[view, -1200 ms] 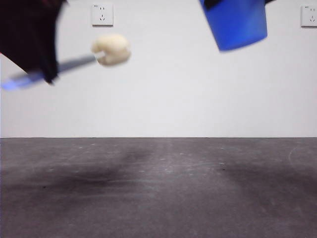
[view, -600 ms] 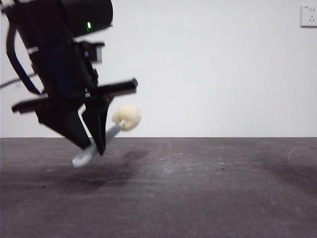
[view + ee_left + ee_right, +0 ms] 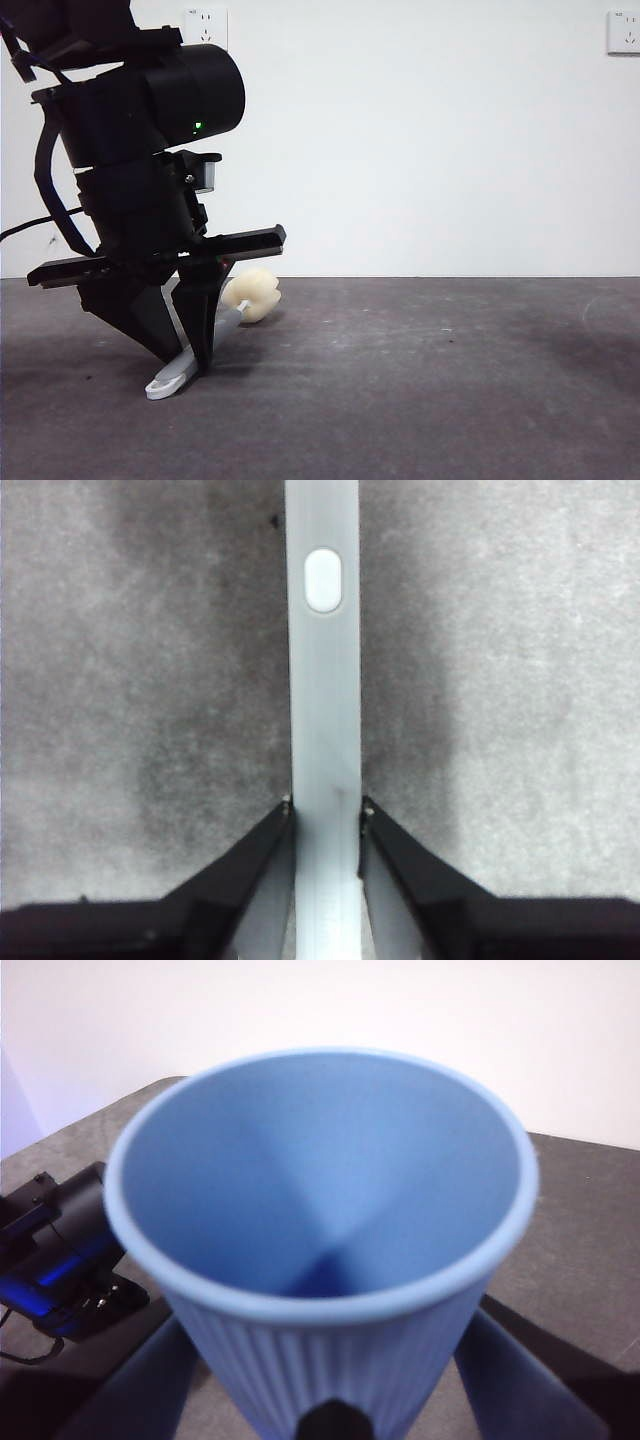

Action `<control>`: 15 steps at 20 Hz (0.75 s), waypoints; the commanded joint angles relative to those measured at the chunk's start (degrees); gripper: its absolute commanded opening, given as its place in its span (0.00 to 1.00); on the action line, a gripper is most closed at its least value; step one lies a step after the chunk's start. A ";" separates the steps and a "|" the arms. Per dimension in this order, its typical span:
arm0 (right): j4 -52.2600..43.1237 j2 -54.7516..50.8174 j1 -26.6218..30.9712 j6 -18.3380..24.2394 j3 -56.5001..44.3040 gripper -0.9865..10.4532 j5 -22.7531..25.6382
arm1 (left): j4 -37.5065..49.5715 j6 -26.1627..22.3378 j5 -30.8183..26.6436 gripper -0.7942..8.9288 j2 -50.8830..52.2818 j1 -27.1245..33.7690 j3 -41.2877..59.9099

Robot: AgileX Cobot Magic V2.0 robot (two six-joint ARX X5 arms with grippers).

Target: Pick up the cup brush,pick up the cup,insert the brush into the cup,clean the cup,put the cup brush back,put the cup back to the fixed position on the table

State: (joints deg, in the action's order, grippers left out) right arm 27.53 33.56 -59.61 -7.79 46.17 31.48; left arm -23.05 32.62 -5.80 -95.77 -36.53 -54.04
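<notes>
The cup brush [image 3: 226,324] lies slanted at the left of the table [image 3: 430,390]. Its white looped tip rests on the surface and its cream sponge head [image 3: 250,295] sits low behind. My left gripper [image 3: 186,360] reaches down to the table and is shut on the grey handle [image 3: 322,680], which runs straight out between the jaws of the left gripper [image 3: 325,810]. The blue ribbed cup [image 3: 320,1210] is held off the table with its open mouth toward the wrist camera. My right gripper [image 3: 335,1385] is shut on its lower part. The cup is out of the front view.
Two wall sockets [image 3: 206,27] [image 3: 624,32] sit on the white wall behind the table. In the right wrist view the left arm [image 3: 60,1260] shows to the left of the cup, over the dark table [image 3: 575,1220].
My left arm has come down from the upper left with the brush until its tip touches the table. The cup, seen at the top right one second ago, has left the front view.
</notes>
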 commanded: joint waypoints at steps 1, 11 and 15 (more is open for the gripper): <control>-0.28 0.20 -0.04 -1.88 0.17 0.07 0.09 | 0.28 0.61 -0.02 0.08 -0.50 -0.20 0.55; -0.02 5.64 -0.02 -2.97 0.17 0.07 0.04 | -2.64 -1.18 0.24 0.47 0.83 -0.24 0.46; -4.46 11.76 0.04 -3.06 -0.85 0.07 0.13 | -3.45 -3.74 0.00 0.47 5.75 -0.24 0.44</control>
State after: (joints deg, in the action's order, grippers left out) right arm 23.70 45.41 -59.61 -10.11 45.78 31.48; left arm -26.44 30.35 -5.45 -90.45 -36.82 -54.04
